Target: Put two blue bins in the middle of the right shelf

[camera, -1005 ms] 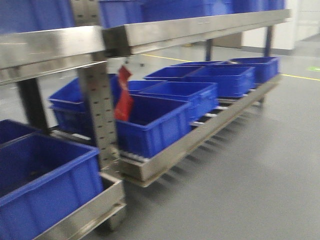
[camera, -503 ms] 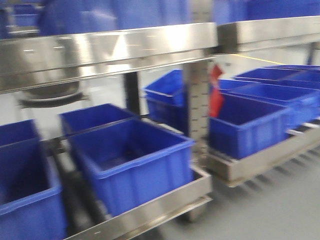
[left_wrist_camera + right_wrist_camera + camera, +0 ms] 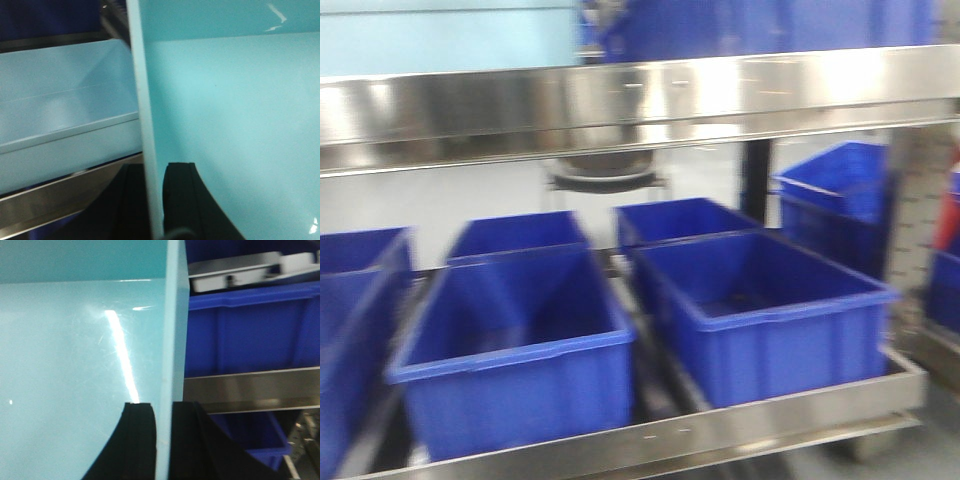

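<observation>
1. Left gripper [image 3: 152,175]: the jaws are clamped across a thin side wall of the pale bin [image 3: 235,100], with one finger [image 3: 180,195] on each face.
2. Right gripper [image 3: 162,415]: the same pinch on a pale wall. You can judge it to be the opposite wall of the same bin, but this is not confirmed.
3. The second pale bin [image 3: 60,85] sits just beside the held one, above the steel rail [image 3: 60,200] of the shelf.
4. In the front view a pale cyan face [image 3: 440,40] shows above the upper rail at the top left corner. I cannot tell which bin it is. Dark blue bins [image 3: 760,310] fill the tier below.
5. Handling, judged: the bin looks empty, so it should be light. It is stiff plastic, but the glossy walls look slippery and thin enough to flex.
6. Keep your hold high, but don't count on the plain, thin edge to stop any slide. Keep both pinches level to avoid twisting the bin.
</observation>
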Controlling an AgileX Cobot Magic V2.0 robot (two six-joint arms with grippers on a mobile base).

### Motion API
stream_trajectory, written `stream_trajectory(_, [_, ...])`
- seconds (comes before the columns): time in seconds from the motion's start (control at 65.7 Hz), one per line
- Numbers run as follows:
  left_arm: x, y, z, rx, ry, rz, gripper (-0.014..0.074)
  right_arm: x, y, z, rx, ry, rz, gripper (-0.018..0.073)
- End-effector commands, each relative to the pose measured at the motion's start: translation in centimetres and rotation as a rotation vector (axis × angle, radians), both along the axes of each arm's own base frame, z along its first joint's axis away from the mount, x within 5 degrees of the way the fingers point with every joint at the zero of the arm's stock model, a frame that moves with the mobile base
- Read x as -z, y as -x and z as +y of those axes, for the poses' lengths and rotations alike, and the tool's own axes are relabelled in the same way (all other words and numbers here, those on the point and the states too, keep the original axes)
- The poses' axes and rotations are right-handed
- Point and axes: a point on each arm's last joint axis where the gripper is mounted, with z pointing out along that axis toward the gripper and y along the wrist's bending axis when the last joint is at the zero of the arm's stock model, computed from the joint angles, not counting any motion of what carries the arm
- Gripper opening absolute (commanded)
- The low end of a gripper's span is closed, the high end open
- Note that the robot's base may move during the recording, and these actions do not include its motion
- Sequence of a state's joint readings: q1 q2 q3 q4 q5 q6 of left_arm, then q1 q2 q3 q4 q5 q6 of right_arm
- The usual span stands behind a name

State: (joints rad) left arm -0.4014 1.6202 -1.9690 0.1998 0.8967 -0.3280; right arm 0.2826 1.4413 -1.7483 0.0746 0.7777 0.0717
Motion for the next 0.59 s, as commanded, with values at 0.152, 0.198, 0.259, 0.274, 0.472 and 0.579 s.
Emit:
stream_trajectory(0.152, [-0.83, 0.28, -0.03, 0.014, 0.017, -0.046, -0.0111, -1.51, 0.59, -0.15, -0.001, -0.041, -0.084, -0.0151])
stream_trajectory(0.198, [-0.83, 0.28, -0.03, 0.014, 0.017, -0.046, -0.0111, -1.51, 0.59, -0.15, -0.001, -0.041, -0.084, -0.0151])
stream_trajectory(0.259, [-0.83, 0.28, -0.03, 0.014, 0.017, -0.046, -0.0111, -1.51, 0.59, -0.15, -0.001, -0.041, -0.084, -0.0151])
stream_trajectory(0.274, [-0.83, 0.28, -0.03, 0.014, 0.017, -0.046, -0.0111, -1.51, 0.59, -0.15, -0.001, -0.041, -0.084, -0.0151])
stream_trajectory(0.472, [-0.83, 0.28, -0.03, 0.014, 0.017, -0.046, -0.0111, -1.51, 0.59, -0.15, -0.001, -0.041, -0.084, -0.0151])
stream_trajectory(0.579, [-0.83, 0.28, -0.03, 0.014, 0.017, -0.046, -0.0111, -1.51, 0.59, -0.15, -0.001, -0.041, -0.084, -0.0151])
